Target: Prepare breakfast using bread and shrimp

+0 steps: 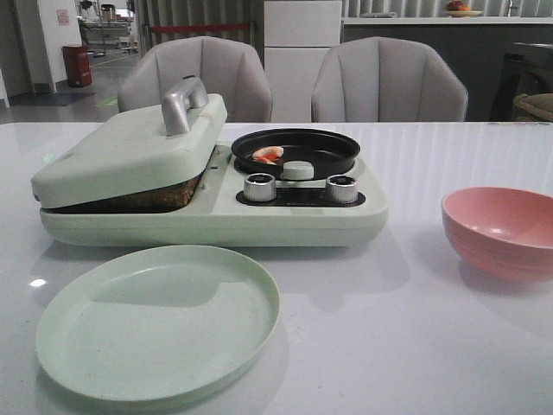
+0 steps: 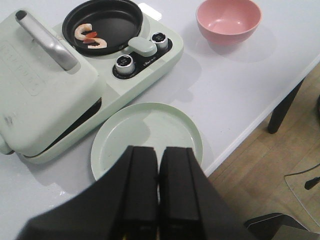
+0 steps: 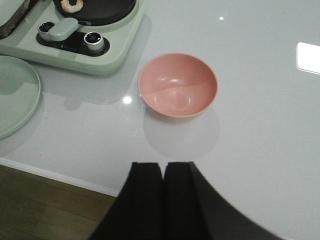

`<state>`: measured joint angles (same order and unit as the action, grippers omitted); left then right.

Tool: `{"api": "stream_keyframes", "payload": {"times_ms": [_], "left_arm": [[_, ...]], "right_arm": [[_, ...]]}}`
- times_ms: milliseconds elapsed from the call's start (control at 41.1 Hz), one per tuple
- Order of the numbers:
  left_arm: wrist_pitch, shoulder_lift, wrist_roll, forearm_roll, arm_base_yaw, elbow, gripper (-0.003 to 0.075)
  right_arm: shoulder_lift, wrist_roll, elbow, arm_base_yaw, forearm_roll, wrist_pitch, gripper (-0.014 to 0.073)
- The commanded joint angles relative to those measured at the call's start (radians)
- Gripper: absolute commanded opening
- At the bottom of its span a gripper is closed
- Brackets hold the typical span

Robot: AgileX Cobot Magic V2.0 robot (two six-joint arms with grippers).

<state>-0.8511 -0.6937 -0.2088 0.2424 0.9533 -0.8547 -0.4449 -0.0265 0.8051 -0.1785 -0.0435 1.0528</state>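
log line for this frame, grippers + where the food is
left gripper: shut, empty | right gripper: shut, empty | shrimp: in black pan | bread: under press lid | plate, bowl: empty

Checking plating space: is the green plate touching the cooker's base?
Touching, or as good as. The front view shows no strip of bare white table between the green plate rim and the cooker's base; the left wrist view agrees.

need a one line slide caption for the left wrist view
Left gripper shut above an empty green plate, with shrimp in the breakfast maker's black pan and a pink bowl nearby.
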Motion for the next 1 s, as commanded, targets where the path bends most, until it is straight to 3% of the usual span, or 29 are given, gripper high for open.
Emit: {"api": "stream_keyframes", "payload": {"times_ms": [0,170,389,632,778,973], "left_arm": [[0.062,-0.002,-0.008,0.008,0.008,-0.028,0.0123],[0.071,0.031,-0.008,0.040,-0.033,-0.007,0.0121],[0.180,0.132,-0.008,-0.178,-0.348,0.128,0.0114],[0.545,0.401,0.141,-0.356,-0.618,0.432,0.0109],[0.673,0.575,0.142,-0.314,-0.713,0.599,0.0108],[0.843,0.689,0.142,-0.176,-0.766,0.767,0.0101]], "right_arm": [[-0.009,0.001,0.023,0.000,0.011,-0.071,0.0036],[-0.009,0.001,0.023,0.000,0.011,-0.071,0.0036],[-0.009,0.001,0.023,0.000,0.011,-0.070,0.0036],[-0.009,0.001,0.023,0.000,0.011,-0.070,0.0036],[-0.009,0.001,0.023,0.000,0.011,-0.070,0.0036],[-0.009,0.001,0.023,0.000,0.011,-0.070,0.0036]]}}
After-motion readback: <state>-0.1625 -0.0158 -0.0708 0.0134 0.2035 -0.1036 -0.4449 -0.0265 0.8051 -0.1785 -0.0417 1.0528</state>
